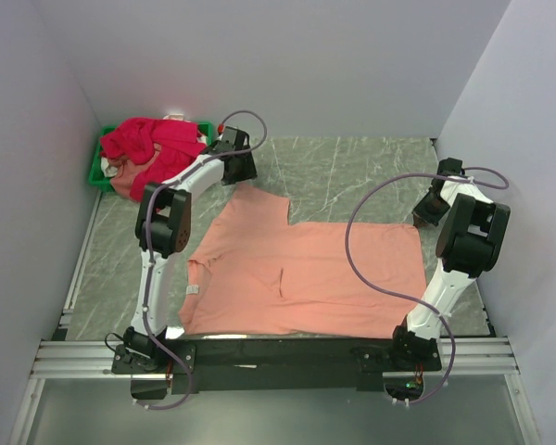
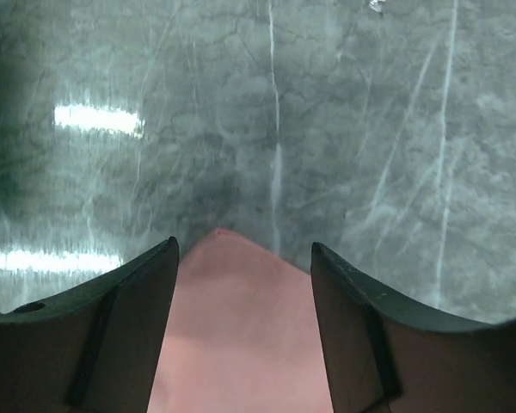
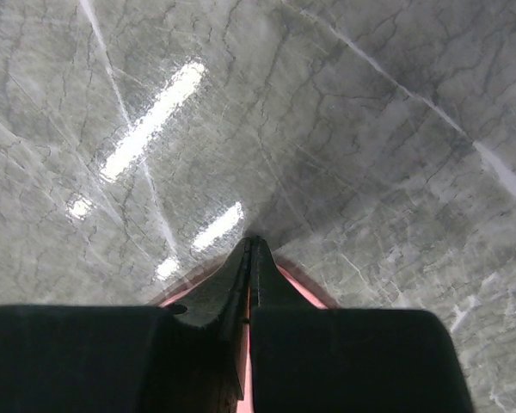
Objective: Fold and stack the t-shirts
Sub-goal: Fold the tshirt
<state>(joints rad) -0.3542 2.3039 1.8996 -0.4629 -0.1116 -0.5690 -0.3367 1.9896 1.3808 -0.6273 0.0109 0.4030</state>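
Observation:
The salmon-peach t-shirt lies spread flat in the middle of the table. My left gripper is open at its far left sleeve corner. In the left wrist view that cloth corner lies between the spread fingers of the gripper. My right gripper is at the shirt's far right corner. In the right wrist view this gripper is shut, with a sliver of salmon cloth pinched in it. Crimson-pink t-shirts are heaped at the far left.
A small green bin sits under the crimson heap in the far left corner. Grey walls close the table on three sides. A purple cable loops over the shirt's right part. The marble tabletop shows behind the shirt.

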